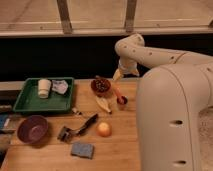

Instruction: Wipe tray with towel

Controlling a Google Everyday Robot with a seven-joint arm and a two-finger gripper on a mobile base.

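The white robot arm [170,115] fills the right of the view, its forearm curving back toward the far edge of the wooden desk [117,150]. At the far left of the desk sits the green rectangular plastic tray [30,104]. Near of it stands a round purple bowl [33,129], and right of the tray a dark bowl of brownish pieces [101,85].

Inside the tray, a white cup [44,88] stands in the far part, and the crumpled pale towel [60,86] lies just beside it, to the right. The gripper [118,75] hangs tip-down over the far edge of the desk, just right of the dark bowl and well apart from the tray. It is open and seems to carry nothing.

As I judge it, the wiping has not begun: the towel lies ungrasped in the tray. Left to do are reaching left to the tray, taking up the towel, and rubbing it over the tray floor, where the cup may get in the way.
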